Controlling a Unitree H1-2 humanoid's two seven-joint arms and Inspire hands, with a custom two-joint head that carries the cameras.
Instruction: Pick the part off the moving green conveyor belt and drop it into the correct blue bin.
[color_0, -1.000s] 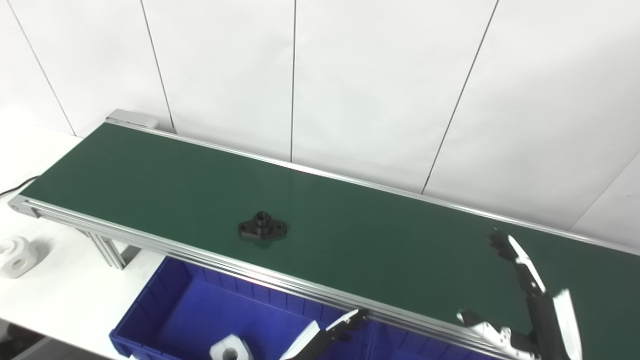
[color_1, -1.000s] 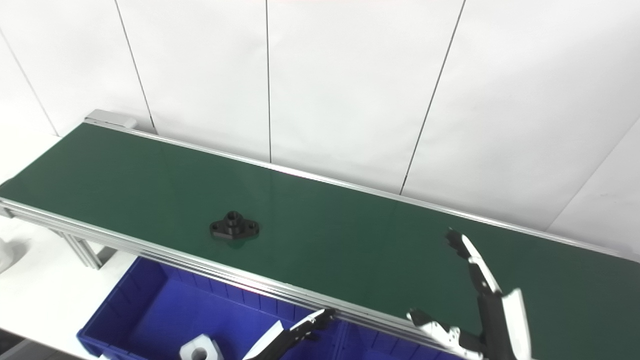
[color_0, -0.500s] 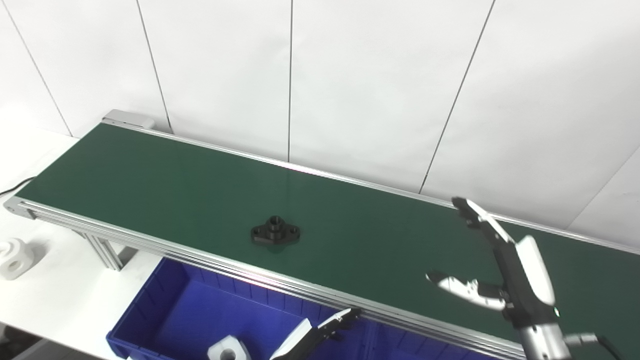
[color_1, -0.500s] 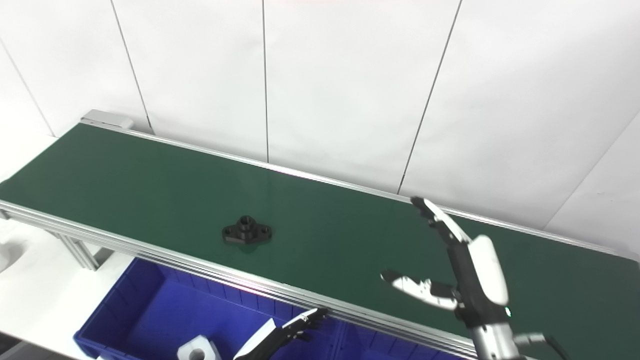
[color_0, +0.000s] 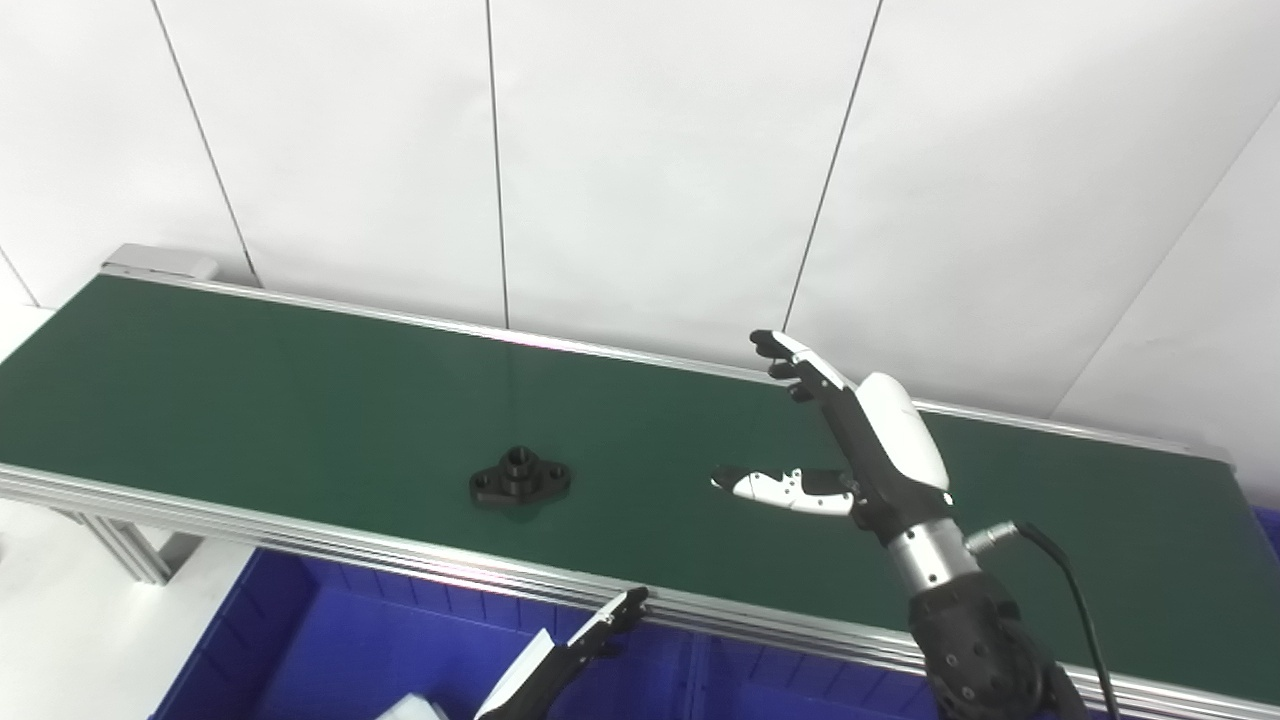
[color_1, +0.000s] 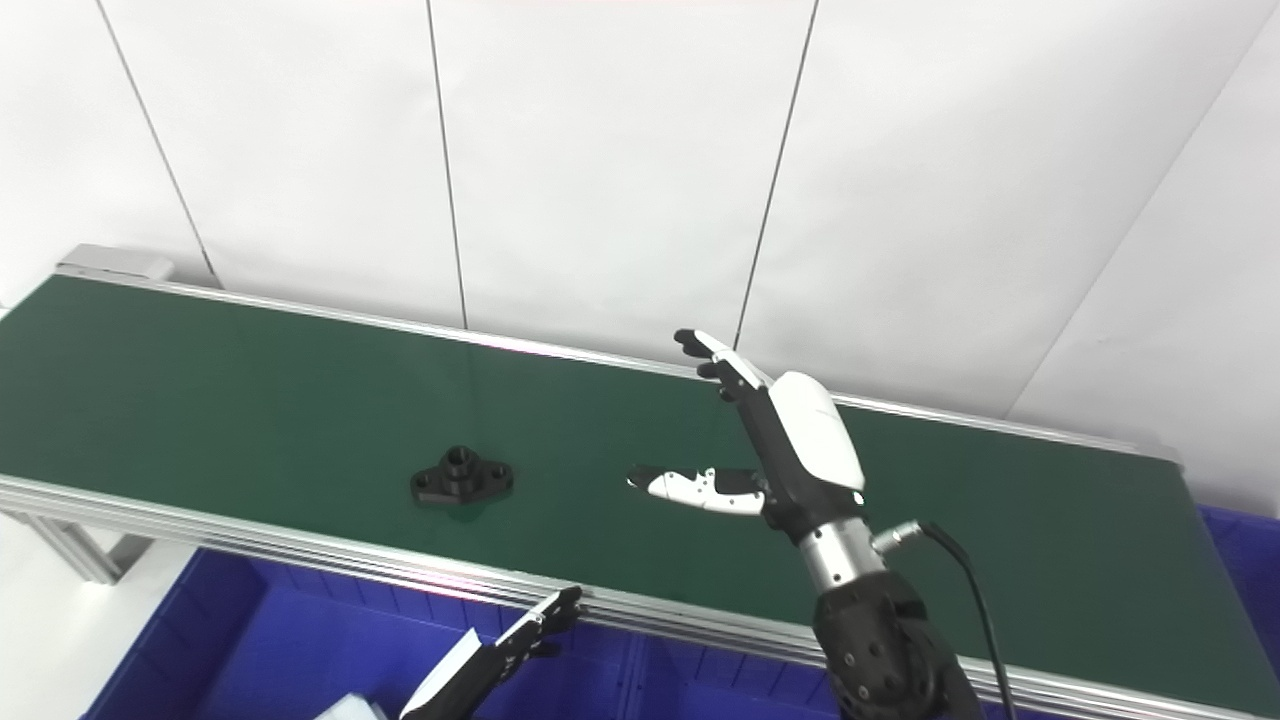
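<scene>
Centrally, we see the black flanged part (color_0: 521, 478) lying on the green conveyor belt (color_0: 250, 390), well apart from our right hand (color_0: 850, 440), which hovers spread wide, holding nothing. Our left hand (color_0: 560, 665) pokes up over the blue bin (color_0: 300, 650); whether it is spread or closed we cannot tell.

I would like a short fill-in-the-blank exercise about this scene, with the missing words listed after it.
1. The black flanged part lies on the ____ conveyor belt.
2. The right hand is ____, fingers apart, holding nothing.
3. The right hand is above the belt, to the ____ of the part in the picture.
4. The left hand is low, over the ____ plastic bin.

Missing words: green; open; right; blue
</scene>
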